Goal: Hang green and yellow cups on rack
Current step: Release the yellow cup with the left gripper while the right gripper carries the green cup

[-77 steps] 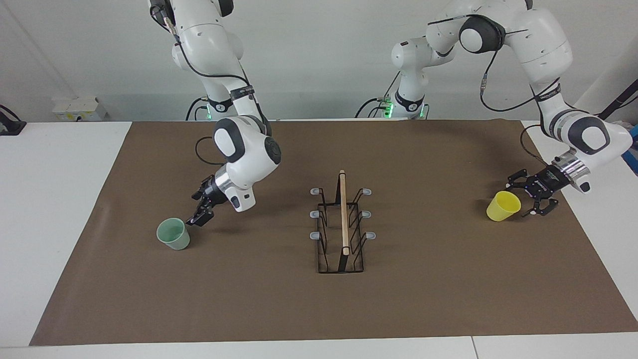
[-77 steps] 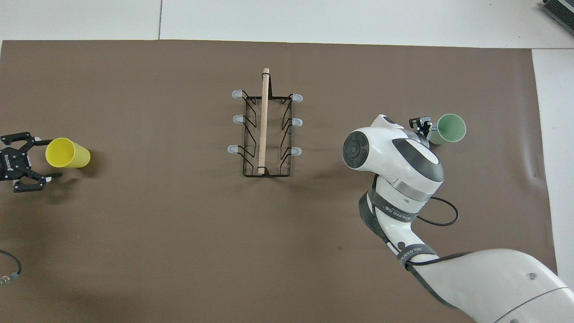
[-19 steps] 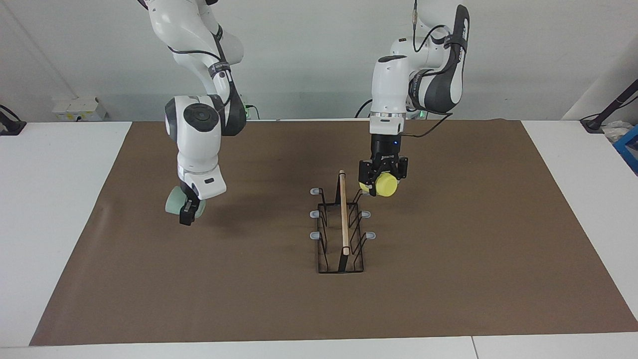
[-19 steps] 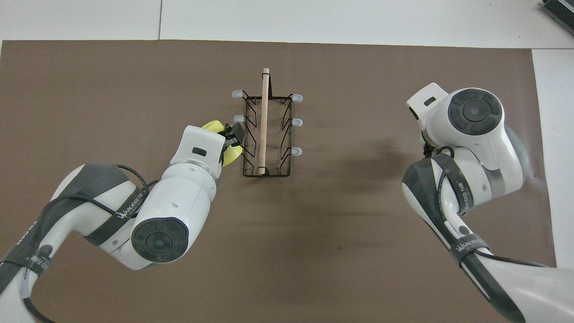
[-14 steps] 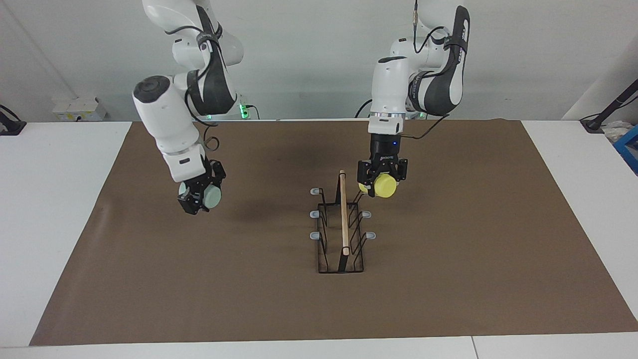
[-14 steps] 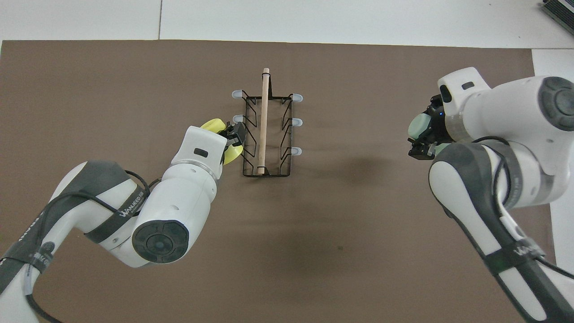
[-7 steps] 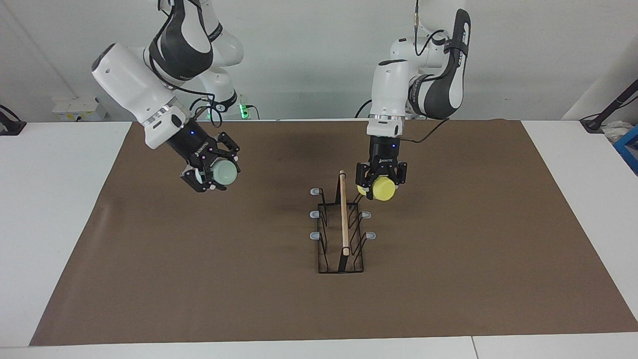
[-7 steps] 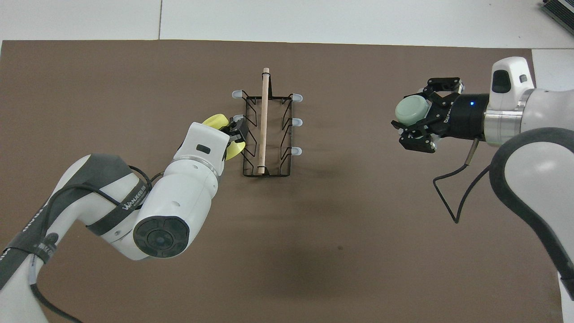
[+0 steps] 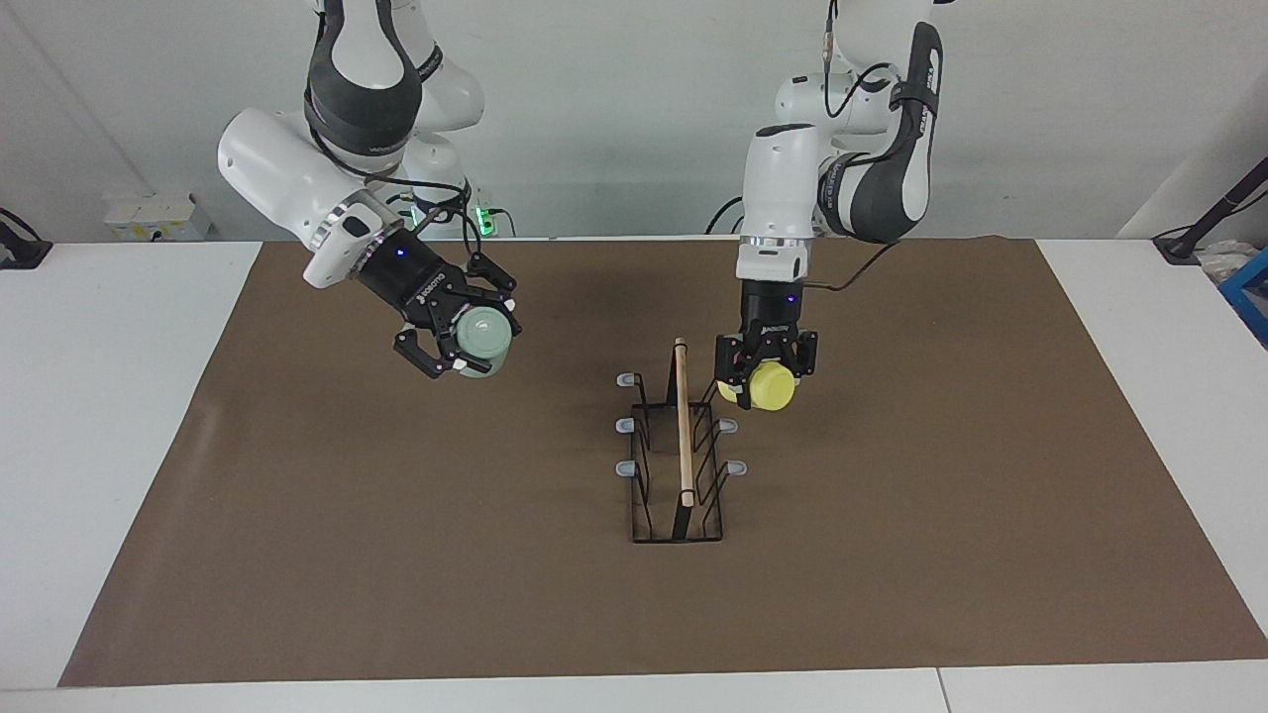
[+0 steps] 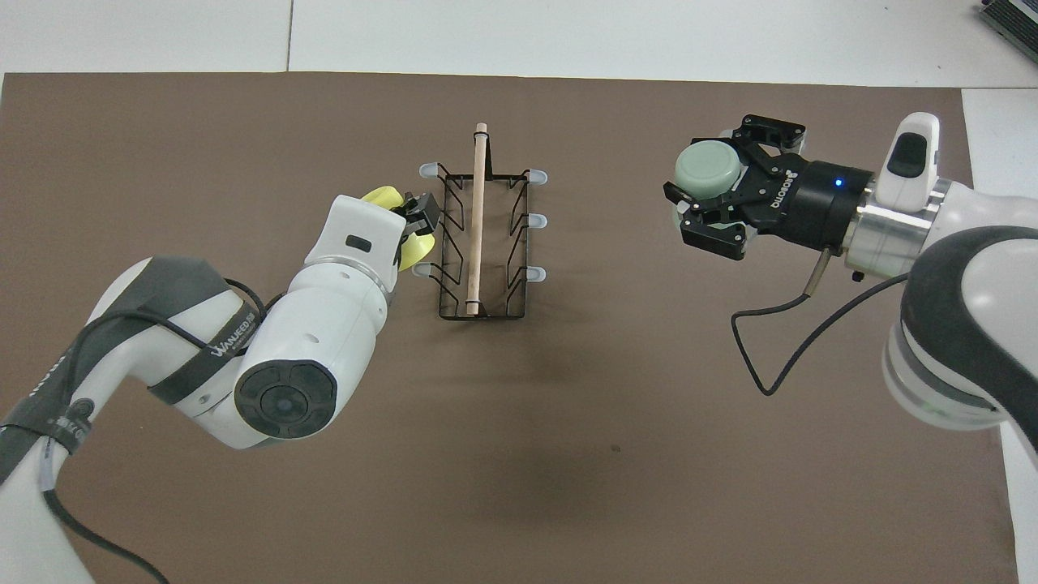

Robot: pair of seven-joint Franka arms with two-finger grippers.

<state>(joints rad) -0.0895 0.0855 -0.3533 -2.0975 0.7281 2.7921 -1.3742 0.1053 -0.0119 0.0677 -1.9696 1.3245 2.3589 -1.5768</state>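
We've got both cups in the air, nothing hung yet. Left gripper [image 9: 761,381] is clamped on the yellow cup [image 9: 772,386], held at a tilt just beside the rack [image 9: 680,451] on the side toward the left arm's end of the table, over the peg [image 9: 728,425] row there; in the overhead view the cup [image 10: 397,223] is mostly hidden under the wrist. Right gripper [image 9: 458,342] is closed around the green cup [image 9: 480,335], wrist tilted, cup base pointing up and toward the facing camera, over bare mat [image 9: 396,555] well apart from the rack toward the right arm's end. Our read: yellow is the step in hand, green is in transit. The yellow cup seems to be held with its base toward the camera, so its mouth should be facing the rack, but we can't confirm the mouth angle from either view. To do it well: line the mouth axis up with one grey-tipped peg, not the gap between two, then slide in along the peg's own direction rather than dropping vertically. Go slow on contact, since the wire frame looks light and could skid on the mat if we push sideways. Release only once the cup wall sits over the peg tip. Retract the way we came in so fingers don't drag the cup back off. Keep the green cup clear of the wooden rod [image 9: 683,421] and use a peg on the other row to avoid arm crossover.
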